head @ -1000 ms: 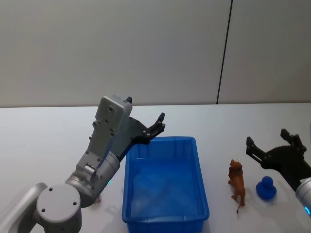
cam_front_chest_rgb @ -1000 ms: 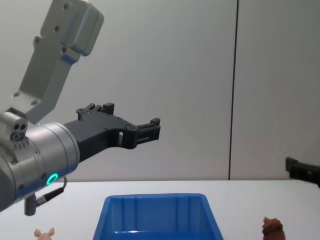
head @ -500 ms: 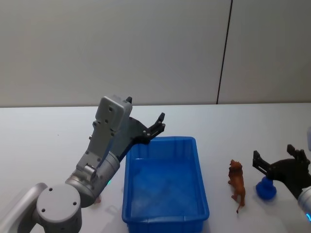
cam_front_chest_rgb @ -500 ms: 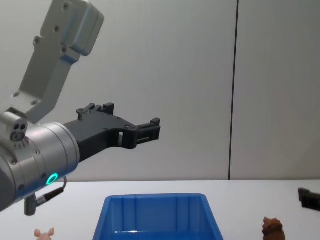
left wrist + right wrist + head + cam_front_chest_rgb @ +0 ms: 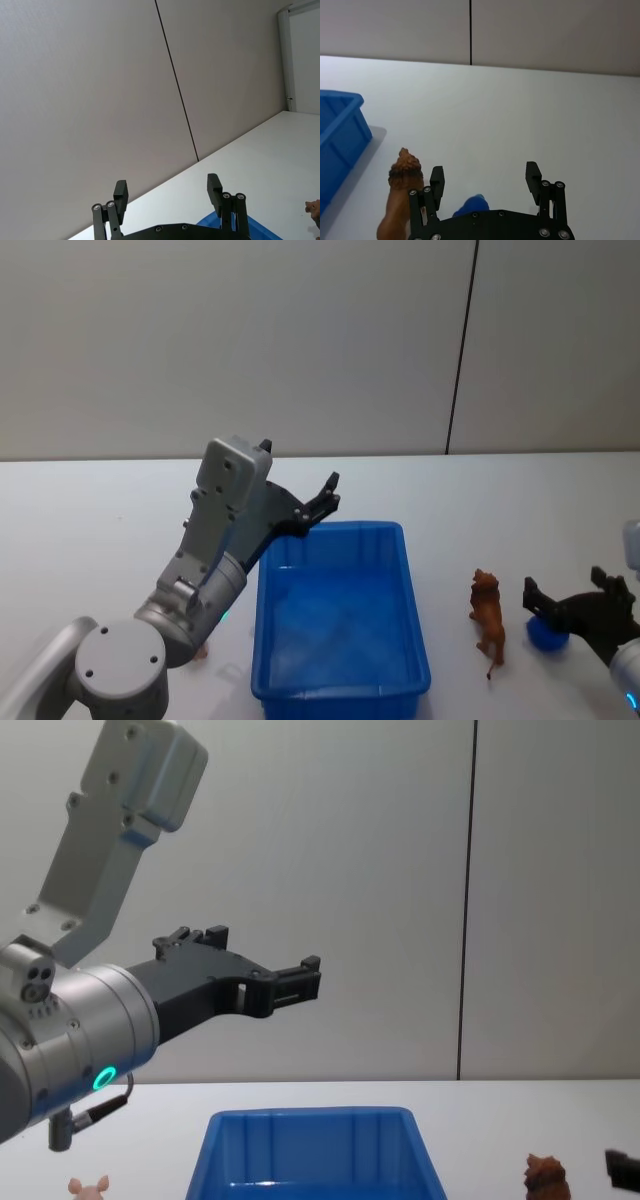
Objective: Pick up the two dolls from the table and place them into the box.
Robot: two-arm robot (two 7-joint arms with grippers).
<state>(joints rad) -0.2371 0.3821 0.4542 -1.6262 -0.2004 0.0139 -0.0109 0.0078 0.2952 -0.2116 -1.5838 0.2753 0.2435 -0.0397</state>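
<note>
Right hand (image 5: 566, 590) sits low over the table (image 5: 100, 520) on the far right side, and I see its two black fingers spread wide with nothing gripped between them. My left hand (image 5: 255, 956) is raised high above the box's far left corner, pointing forward, its fingers also parted and empty; from the left wrist camera the same left hand (image 5: 167, 185) is aimed at the grey wall (image 5: 100, 75). Working down by size, the white table carries everything. On it, near the middle, stands the blue box (image 5: 418, 625) with its ribbed inner walls, and I see nothing inside it. To the right of the box, apart from its wall, stands the brown doll (image 5: 487, 613), upright and lion-like, its head toward the far side. Just beside it on the right is a small blue figure (image 5: 546, 637), which lies under the right hand; the right wrist camera shows its top (image 5: 473, 204) between the open fingers close to the palm, with the brown doll (image 5: 402, 176) just outside one finger, and I cannot tell whether either is being touched. The pink doll (image 5: 90, 1186) stands on the table left of the box, below my left arm.
</note>
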